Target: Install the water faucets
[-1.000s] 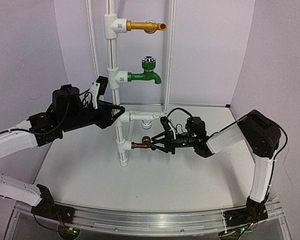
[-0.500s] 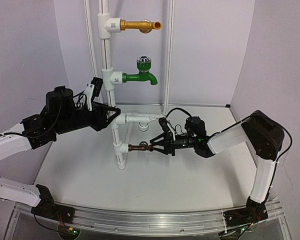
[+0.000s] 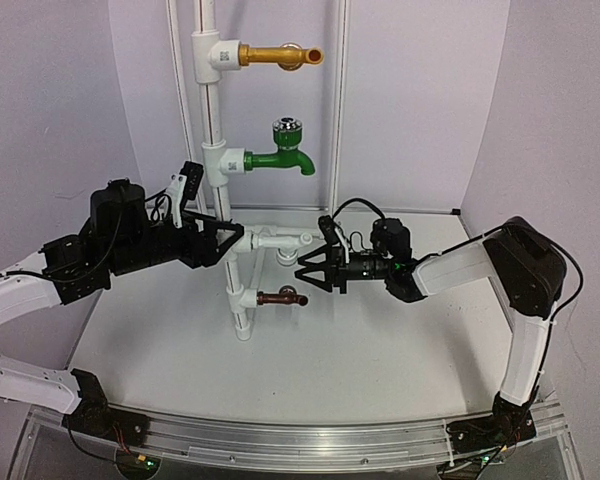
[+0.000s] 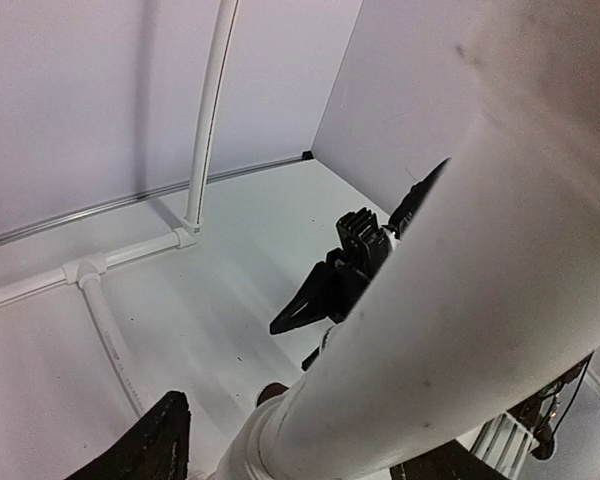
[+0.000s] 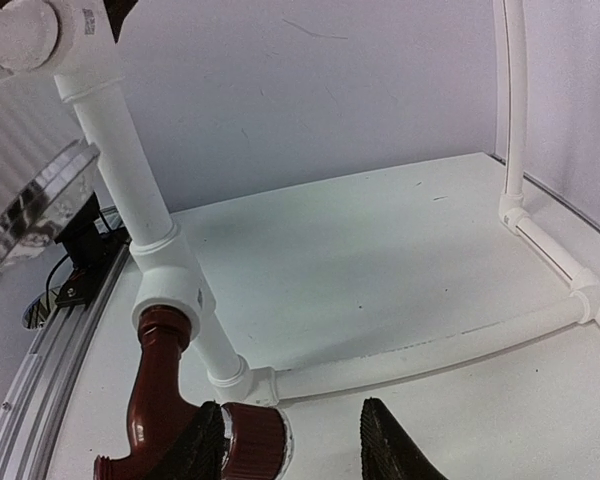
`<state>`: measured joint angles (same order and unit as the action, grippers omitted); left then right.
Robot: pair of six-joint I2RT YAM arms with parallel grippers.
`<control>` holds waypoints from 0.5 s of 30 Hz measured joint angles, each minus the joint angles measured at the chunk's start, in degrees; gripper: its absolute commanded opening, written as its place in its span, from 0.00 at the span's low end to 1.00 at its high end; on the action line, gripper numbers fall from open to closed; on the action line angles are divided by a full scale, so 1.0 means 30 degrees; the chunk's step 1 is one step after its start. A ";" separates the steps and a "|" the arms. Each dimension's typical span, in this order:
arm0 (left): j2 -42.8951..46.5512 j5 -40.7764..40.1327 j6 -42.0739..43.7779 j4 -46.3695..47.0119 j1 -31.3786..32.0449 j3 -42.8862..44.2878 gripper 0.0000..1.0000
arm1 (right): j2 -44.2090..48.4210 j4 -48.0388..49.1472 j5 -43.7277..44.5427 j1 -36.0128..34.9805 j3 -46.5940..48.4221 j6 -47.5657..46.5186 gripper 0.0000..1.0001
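Note:
The small brown water faucet (image 3: 278,297) sticks out sideways from the lowest tee of the upright white pipe (image 3: 236,285), its knob end toward the right arm. My right gripper (image 3: 312,256) hovers open just above and right of it. In the right wrist view the faucet (image 5: 152,400) and its knob (image 5: 256,442) lie beside the left finger (image 5: 196,446), with a wide gap to the other finger. My left gripper (image 3: 234,240) is open, one finger on either side of the pipe. The pipe (image 4: 400,330) fills the left wrist view.
A green faucet (image 3: 280,156) and a long gold faucet (image 3: 278,53) sit higher on the same pipe. White base pipes (image 5: 430,352) run across the table to a thin rear upright (image 3: 338,110). Walls enclose the back and both sides.
My left gripper's jaws have opened around the pipe. My right gripper has let go of the brown faucet and risen up and back; the faucet stays in the tee.

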<state>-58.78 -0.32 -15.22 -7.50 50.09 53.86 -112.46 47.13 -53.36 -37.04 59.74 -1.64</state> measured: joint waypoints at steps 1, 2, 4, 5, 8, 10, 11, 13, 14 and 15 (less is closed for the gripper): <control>-0.0001 -0.0041 -0.0042 0.0007 0.0005 -0.0005 0.72 | -0.0179 0.0018 -0.0011 -0.0001 0.0254 0.0068 0.44; -0.0006 -0.0084 -0.0010 0.0028 0.0005 -0.0005 0.72 | -0.0405 0.0098 -0.0027 -0.0006 0.0502 0.0192 0.43; -0.0066 -0.0109 0.0066 0.0175 0.0005 -0.0002 0.70 | -0.0878 0.0277 -0.0033 -0.0049 0.0902 0.0466 0.41; -0.0148 -0.0109 0.0099 0.0311 0.0005 0.0003 0.68 | -0.1126 0.0364 -0.0036 -0.0097 0.1046 0.0582 0.39; -0.0546 -0.0089 0.0231 0.0735 0.0003 0.0004 0.58 | -0.1801 0.0475 -0.0065 -0.0273 0.1259 0.0866 0.33; -0.0902 -0.0099 0.0312 0.0948 -0.0003 0.0014 0.49 | -0.2121 0.0480 -0.0123 -0.0468 0.1286 0.1021 0.30; -0.1059 -0.0080 0.0270 0.1098 -0.0007 0.0035 0.45 | -0.2261 0.0483 -0.0174 -0.0557 0.1296 0.1054 0.28; -0.1246 0.0248 -0.0028 0.1371 0.0012 0.0085 0.37 | -0.2465 0.0503 -0.0323 -0.0696 0.1301 0.1144 0.25; -0.1304 0.0325 -0.0172 0.1476 0.0031 0.0089 0.34 | -0.2522 0.0498 -0.0419 -0.0744 0.1306 0.1192 0.24; -0.1351 0.0348 0.0011 0.1566 0.0038 0.0090 0.31 | -0.2552 0.0502 -0.0524 -0.0768 0.1302 0.1225 0.22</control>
<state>-62.84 0.73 -15.18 -2.80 50.21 54.13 -120.12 48.63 -54.93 -39.34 63.65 2.04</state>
